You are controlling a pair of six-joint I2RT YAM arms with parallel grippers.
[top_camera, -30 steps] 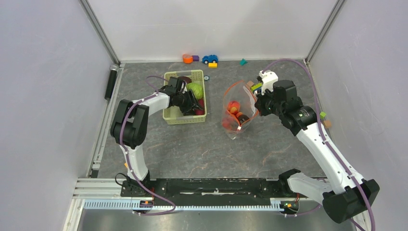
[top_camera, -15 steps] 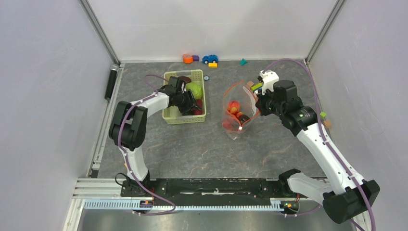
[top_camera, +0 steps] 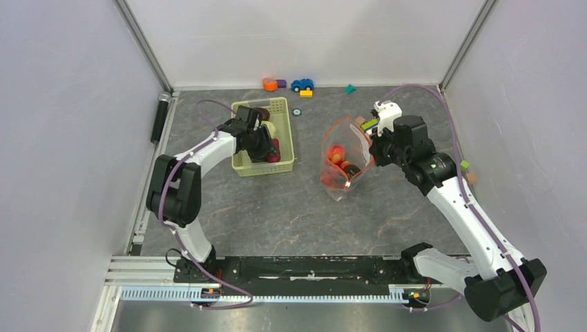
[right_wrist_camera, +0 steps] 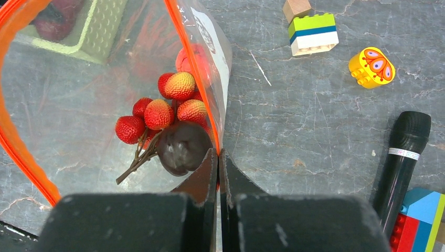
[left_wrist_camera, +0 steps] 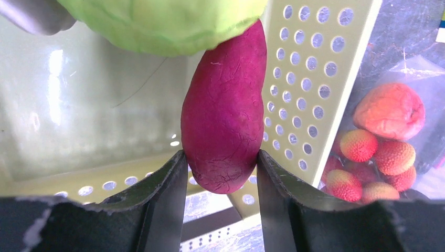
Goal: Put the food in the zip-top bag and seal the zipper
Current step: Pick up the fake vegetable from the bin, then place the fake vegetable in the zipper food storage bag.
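My left gripper (top_camera: 265,147) is inside the pale green basket (top_camera: 244,166), shut on a dark purple piece (left_wrist_camera: 223,110) that sits between both fingers. The green cabbage (left_wrist_camera: 162,23) lies just beyond it, touching it. My right gripper (right_wrist_camera: 218,157) is shut on the orange-red zipper strip (right_wrist_camera: 191,58) and holds the clear bag (top_camera: 342,155) open and upright. Inside the bag are red lychees (right_wrist_camera: 157,113), a dark purple piece (right_wrist_camera: 181,147) and an orange-red peach-like fruit (left_wrist_camera: 391,110).
Toy blocks and a blue car (top_camera: 302,84) lie by the back wall. A green-white block (right_wrist_camera: 314,34), a yellow block (right_wrist_camera: 371,66) and a black microphone (right_wrist_camera: 401,152) lie right of the bag. A black cylinder (top_camera: 160,117) lies at the left edge.
My left arm has swung left over the basket, and its wrist now hides part of the cabbage in the top view. The right arm and the bag have not moved.
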